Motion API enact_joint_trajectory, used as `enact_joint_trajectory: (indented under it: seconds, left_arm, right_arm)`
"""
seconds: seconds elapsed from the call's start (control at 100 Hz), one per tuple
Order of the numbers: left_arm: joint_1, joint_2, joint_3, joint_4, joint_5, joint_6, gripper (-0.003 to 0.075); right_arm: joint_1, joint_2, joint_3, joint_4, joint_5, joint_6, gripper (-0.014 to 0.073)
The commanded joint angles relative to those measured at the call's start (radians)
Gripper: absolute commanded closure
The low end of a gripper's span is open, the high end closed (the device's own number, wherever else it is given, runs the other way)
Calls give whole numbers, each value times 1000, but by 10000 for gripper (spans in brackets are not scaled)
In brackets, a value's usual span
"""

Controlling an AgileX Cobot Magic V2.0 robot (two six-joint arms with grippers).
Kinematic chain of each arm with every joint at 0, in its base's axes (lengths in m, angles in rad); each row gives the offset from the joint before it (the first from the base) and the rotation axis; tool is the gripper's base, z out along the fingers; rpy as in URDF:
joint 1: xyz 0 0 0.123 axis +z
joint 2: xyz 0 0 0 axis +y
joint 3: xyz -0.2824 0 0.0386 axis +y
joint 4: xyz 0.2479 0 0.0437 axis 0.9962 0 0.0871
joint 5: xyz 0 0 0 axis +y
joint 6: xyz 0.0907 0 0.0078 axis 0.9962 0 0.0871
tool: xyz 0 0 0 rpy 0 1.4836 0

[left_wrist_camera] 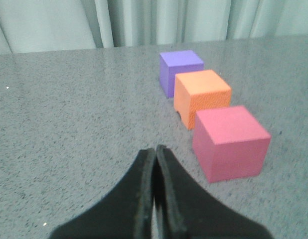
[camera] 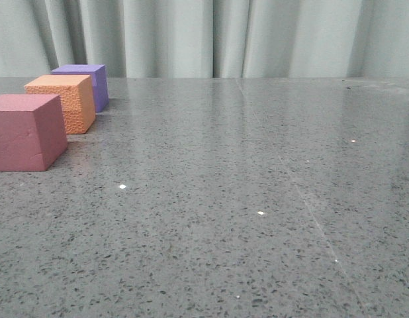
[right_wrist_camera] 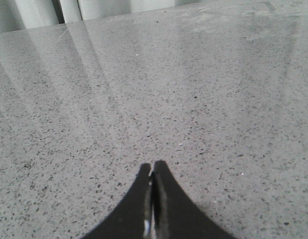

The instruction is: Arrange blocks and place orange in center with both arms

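Task appears complete: orange cube (camera: 61, 101) sits between purple cube (camera: 85, 81) and pink-red cube (camera: 26, 130), near the bench's left edge. Left gripper (left_wrist_camera: 156, 152) and right gripper (right_wrist_camera: 152, 167) are clenched empty; no further move seems required.

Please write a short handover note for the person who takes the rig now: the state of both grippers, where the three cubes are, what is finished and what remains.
Left gripper: shut, empty, above bare table short of the cubes.
Right gripper: shut, empty, over bare tabletop; no cube in its view.
Cubes: one row at the table's left side in the front view: purple cube farthest, orange cube in the middle, pink-red cube nearest.
Done: the orange appears to sit between the other two already.
Left: probably nothing except checking the spacing; the gaps are hard to judge.
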Motion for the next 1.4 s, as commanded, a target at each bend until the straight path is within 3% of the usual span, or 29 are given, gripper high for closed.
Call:
enact_joint_trajectory:
  seconds: [0.0, 0.28, 0.6, 1.39]
  left_arm:
    - [60, -3, -15, -100, -113, 154, 739]
    - [239, -151, 170, -310, -376, 331, 739]
    - [256, -265, 391, -408, -505, 347, 739]
    - [256, -265, 389, -405, -490, 347, 739]
  right_arm:
    - [-1, -20, -14, -12, -86, -9, 655]
    - [-1, -20, -14, -12, -86, -9, 655]
    - [-1, -20, -14, -12, -86, -9, 655]
    - [-1, -20, -14, -12, -86, -9, 655]
